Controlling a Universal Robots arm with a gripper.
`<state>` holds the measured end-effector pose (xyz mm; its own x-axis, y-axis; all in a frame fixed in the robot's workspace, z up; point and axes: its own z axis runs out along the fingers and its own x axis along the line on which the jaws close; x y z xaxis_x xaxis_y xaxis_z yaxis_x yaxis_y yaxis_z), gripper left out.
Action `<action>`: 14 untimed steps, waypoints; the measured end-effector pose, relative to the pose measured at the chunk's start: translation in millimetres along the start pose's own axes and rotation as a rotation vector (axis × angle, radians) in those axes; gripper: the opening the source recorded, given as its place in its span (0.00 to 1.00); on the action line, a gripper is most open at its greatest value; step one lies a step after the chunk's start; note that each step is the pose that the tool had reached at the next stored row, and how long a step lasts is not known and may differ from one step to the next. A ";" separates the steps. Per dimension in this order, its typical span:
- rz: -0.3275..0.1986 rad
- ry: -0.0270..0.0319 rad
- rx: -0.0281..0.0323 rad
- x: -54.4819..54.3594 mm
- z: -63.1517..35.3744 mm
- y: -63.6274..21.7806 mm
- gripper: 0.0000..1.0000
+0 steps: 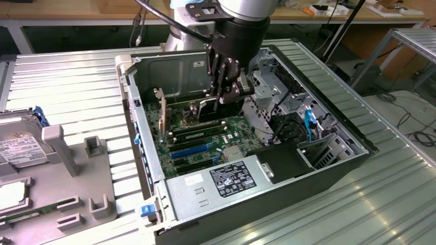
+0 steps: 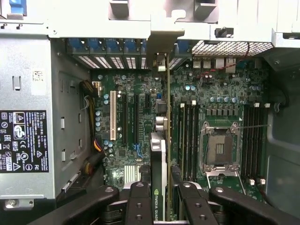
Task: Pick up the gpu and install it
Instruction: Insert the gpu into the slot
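The gpu [image 1: 201,110] stands on edge inside the open computer case [image 1: 136,148], over the green motherboard [image 1: 204,138]. Its metal end bracket [image 1: 161,108] is at the case's rear wall. My gripper [image 1: 227,97] reaches down into the case and is shut on the card's end away from the bracket. In the wrist view the gpu [image 2: 167,117] appears edge-on, running from between my black fingers [image 2: 140,199] to the rear slot openings. It lies between the expansion slots and the memory slots. Whether it sits fully in a slot I cannot tell.
A labelled power supply [image 1: 228,178] fills the case's near end. The CPU socket [image 2: 219,149] and memory slots [image 2: 187,131] lie beside the card. A drive cage [image 1: 272,92] and a blue cable [image 1: 310,125] crowd the exterior view's right. A hard drive [image 1: 17,150] rests on a grey fixture [image 1: 61,168].
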<state>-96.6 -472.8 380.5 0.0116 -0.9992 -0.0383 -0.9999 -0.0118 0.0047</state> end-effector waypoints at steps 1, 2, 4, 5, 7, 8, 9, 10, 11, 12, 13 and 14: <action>0.000 0.0000 0.0000 0.0 0.0 0.0 0.27; 0.000 0.0000 0.0000 0.0 0.0 0.0 0.27; 0.000 0.0000 0.0000 0.0 0.0 0.0 0.27; 0.000 0.0000 0.0000 0.0 0.2 0.0 0.27; 0.005 -0.0002 0.0003 0.1 2.2 0.0 0.27; 0.008 0.0000 0.0003 0.2 3.6 0.0 0.27; 0.013 0.0001 0.0005 0.3 6.5 -0.1 0.27; 0.020 0.0008 0.0008 0.4 10.2 -0.1 0.27; 0.027 0.0015 0.0010 0.5 12.7 -0.1 0.27; 0.032 0.0021 0.0012 0.6 14.4 -0.1 0.27; 0.039 0.0025 0.0015 0.7 17.3 -0.1 0.27; 0.046 0.0025 0.0018 0.8 20.4 0.6 0.27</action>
<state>-97.3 -472.8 360.0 -0.0343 -0.9988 -0.0355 -0.9994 0.0342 0.0046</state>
